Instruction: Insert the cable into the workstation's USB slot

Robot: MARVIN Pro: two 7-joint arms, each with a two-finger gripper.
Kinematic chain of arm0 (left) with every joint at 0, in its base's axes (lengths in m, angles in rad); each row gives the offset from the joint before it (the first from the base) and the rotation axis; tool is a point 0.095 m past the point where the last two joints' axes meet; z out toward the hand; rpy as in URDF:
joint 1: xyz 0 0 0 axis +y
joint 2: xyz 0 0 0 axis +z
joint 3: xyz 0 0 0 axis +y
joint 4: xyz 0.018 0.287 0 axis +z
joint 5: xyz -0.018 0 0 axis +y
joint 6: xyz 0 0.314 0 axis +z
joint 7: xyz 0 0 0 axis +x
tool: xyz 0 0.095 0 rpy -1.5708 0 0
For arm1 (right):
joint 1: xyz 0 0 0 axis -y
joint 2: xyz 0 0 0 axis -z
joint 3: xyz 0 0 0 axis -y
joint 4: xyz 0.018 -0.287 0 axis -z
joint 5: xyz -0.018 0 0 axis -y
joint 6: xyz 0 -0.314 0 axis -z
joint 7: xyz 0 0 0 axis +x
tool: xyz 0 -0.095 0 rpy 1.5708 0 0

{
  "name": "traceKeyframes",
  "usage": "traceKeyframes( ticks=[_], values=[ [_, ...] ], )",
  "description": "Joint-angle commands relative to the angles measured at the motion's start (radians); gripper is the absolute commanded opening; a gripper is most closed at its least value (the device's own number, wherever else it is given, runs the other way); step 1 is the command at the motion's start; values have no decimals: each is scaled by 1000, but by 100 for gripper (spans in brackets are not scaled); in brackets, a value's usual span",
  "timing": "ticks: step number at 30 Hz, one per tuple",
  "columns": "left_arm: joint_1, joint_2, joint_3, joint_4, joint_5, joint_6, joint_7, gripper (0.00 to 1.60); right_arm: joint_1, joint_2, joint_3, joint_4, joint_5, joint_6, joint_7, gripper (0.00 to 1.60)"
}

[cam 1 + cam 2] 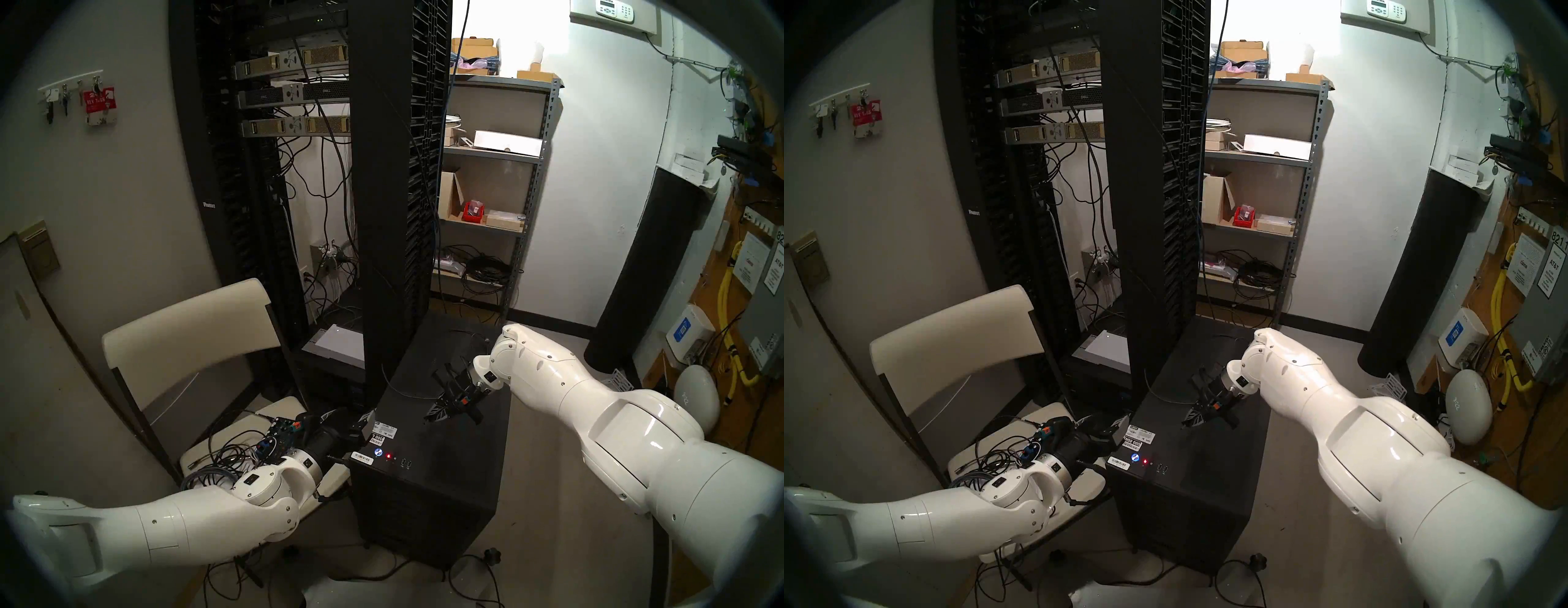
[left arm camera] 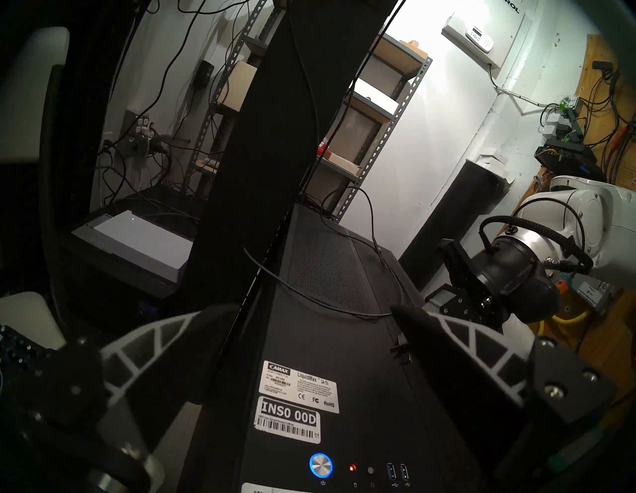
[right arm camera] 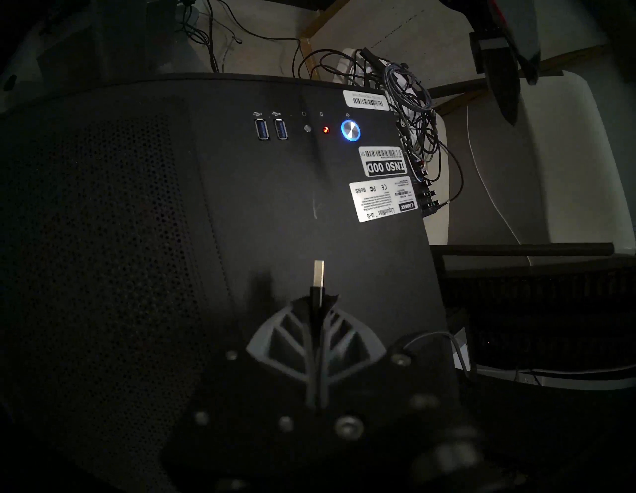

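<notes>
Left gripper [image 2: 309,320]: jaws spread, empty, at the workstation's [image 1: 449,467] left top edge, by the stickers.
USB slots [image 3: 272,129]: two, at the top's front edge, both unfilled.
Cable [image 2: 309,296]: cord curves across the workstation's top.
Right gripper [image 3: 318,299]: jaws pinching the cable's plug [image 3: 318,275], metal tip clear of the fingers, over mid-top.
</notes>
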Motion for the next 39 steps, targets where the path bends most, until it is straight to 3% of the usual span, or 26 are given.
traceKeyframes(
  ticks=[1,20,22,23,25,28,39],
  values=[
    [-13,-3,-8,-11,4,-4,-3,160,33,11,-31,-10,27,9,104,0],
    [-12,-9,-6,-8,3,-4,-5,160,38,30,-115,-17,111,60,139,0],
    [-13,-10,-6,-8,3,-4,-5,160,40,32,-121,-20,122,68,149,26],
    [-13,-11,-6,-7,3,-3,-5,160,40,33,-125,-23,130,71,156,48],
    [-13,-12,-5,-7,3,-3,-5,160,41,36,-131,-26,142,79,159,58],
    [-14,-14,-5,-6,4,-2,-5,160,42,41,-141,-34,161,90,174,69],
    [-15,-19,-5,-5,4,-2,-4,160,48,59,-183,-68,235,142,219,73]
  ],
)
